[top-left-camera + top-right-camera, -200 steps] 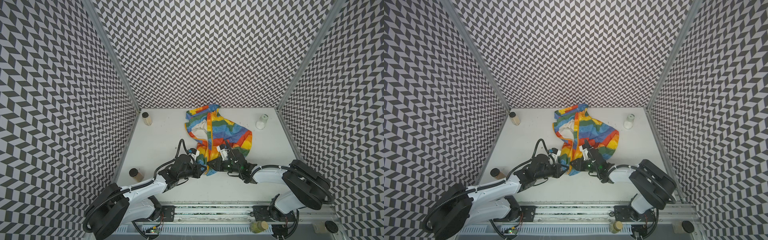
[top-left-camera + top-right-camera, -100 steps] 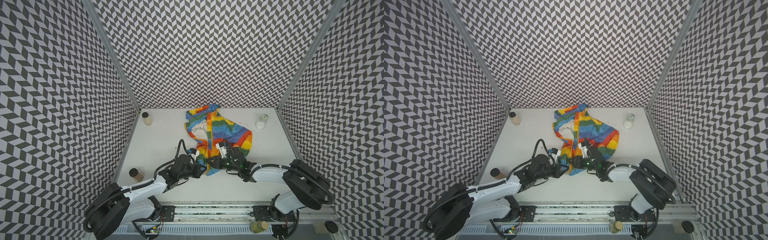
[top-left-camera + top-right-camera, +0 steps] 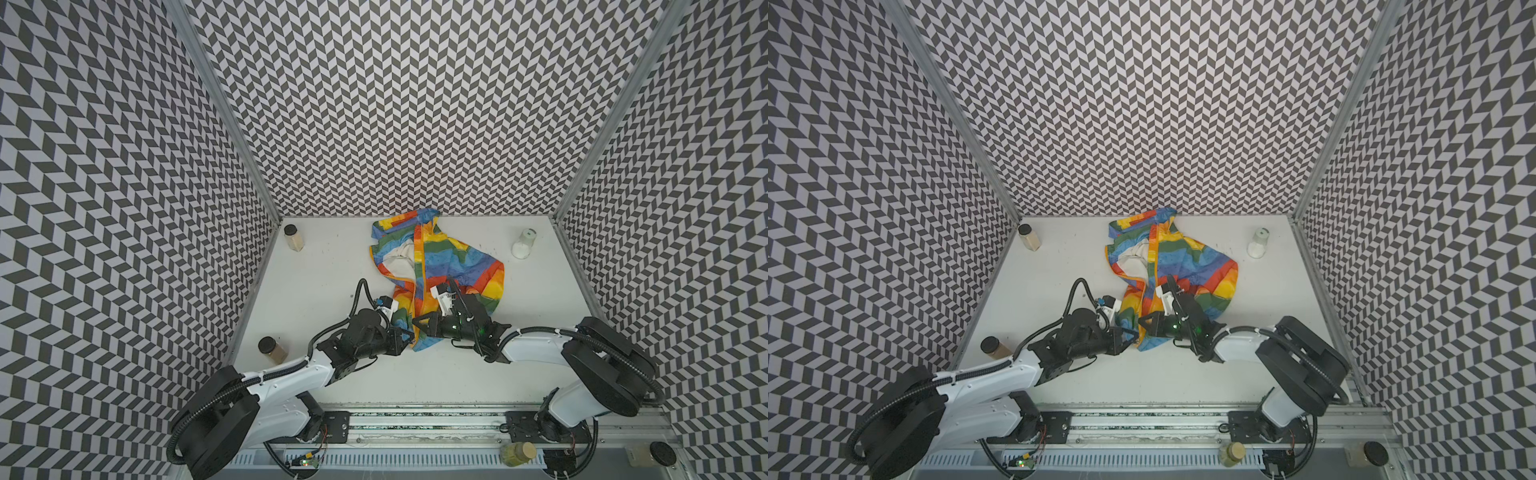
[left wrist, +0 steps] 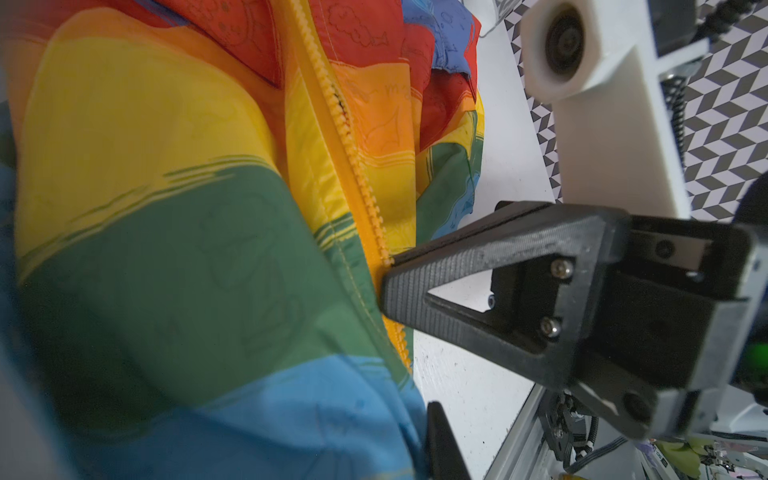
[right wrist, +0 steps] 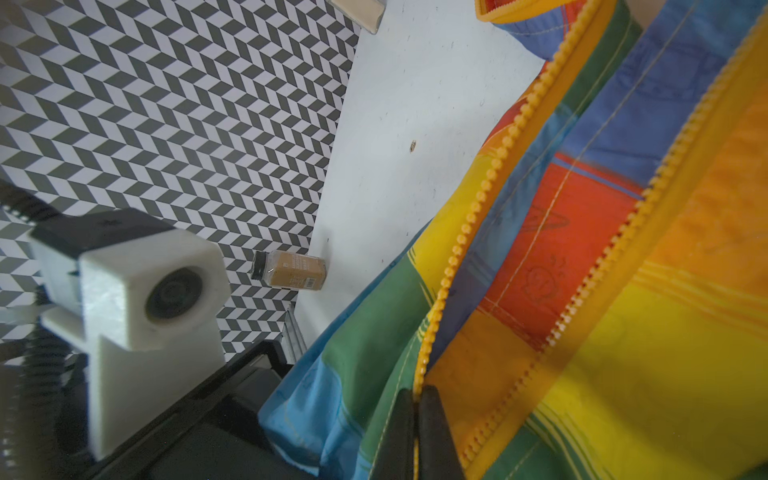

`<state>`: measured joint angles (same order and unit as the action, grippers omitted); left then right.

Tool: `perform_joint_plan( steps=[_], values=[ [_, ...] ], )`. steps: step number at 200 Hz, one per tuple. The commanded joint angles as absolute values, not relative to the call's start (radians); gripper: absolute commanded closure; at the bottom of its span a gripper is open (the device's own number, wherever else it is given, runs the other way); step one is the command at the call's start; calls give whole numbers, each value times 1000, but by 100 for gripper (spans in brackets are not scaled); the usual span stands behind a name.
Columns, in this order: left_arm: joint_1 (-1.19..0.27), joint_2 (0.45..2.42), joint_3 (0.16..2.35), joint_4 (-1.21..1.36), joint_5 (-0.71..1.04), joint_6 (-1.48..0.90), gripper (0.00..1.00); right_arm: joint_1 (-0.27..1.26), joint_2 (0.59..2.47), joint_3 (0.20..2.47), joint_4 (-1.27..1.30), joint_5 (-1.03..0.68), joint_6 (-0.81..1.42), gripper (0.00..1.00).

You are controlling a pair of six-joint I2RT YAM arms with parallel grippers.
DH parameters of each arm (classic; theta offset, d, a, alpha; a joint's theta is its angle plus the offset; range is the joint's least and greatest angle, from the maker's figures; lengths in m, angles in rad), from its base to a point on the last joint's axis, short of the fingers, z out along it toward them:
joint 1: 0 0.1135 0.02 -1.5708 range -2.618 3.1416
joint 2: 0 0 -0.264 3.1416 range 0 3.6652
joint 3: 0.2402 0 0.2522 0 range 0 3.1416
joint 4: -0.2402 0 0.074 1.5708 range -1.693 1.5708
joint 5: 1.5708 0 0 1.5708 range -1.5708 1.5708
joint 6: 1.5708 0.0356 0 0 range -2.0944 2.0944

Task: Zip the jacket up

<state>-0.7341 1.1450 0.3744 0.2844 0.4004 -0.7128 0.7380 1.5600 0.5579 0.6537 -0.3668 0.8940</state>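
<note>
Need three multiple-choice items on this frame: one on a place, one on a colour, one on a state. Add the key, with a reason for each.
1. Where on the table does the white bottle stand?
A) front left corner
B) back right, near the wall
C) dead centre

2. What colour is the jacket's zipper strip?
A) orange-yellow
B) black
C) white

3. The right claw is:
A) wide open above the cloth
B) shut on the zipper strip
C) shut on nothing, clear of the cloth

Key:
1 B: in both top views the bottle stands by the back right corner, apart from the jacket.
2 A: both wrist views show orange-yellow teeth and tape.
3 B: the right wrist view shows the fingers pressed together with the strip between them.
</note>
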Motion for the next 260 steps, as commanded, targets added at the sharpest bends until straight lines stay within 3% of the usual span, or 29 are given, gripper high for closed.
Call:
perform_joint_plan(
  steps=[1,57,126,178,194,203,231,260],
  values=[
    [-736,1141,379,293,390,-719,83,746,1544,565,683,-354,889,100],
    [-728,1146,372,305,388,-742,84,746,1529,560,680,-349,884,100],
    [-699,1147,347,341,387,-801,98,746,1507,554,674,-344,878,100],
    [-698,1143,350,344,394,-810,89,746,1503,558,672,-347,875,100],
    [-698,1141,350,344,396,-810,100,747,1502,558,672,-347,874,100],
    [-696,1143,350,344,393,-810,100,747,1500,557,671,-344,873,100],
    [-695,1091,375,261,337,-780,100,746,1455,554,622,-325,850,93],
    [-821,988,576,-98,24,-514,100,746,1317,561,450,-247,778,71]
  ],
)
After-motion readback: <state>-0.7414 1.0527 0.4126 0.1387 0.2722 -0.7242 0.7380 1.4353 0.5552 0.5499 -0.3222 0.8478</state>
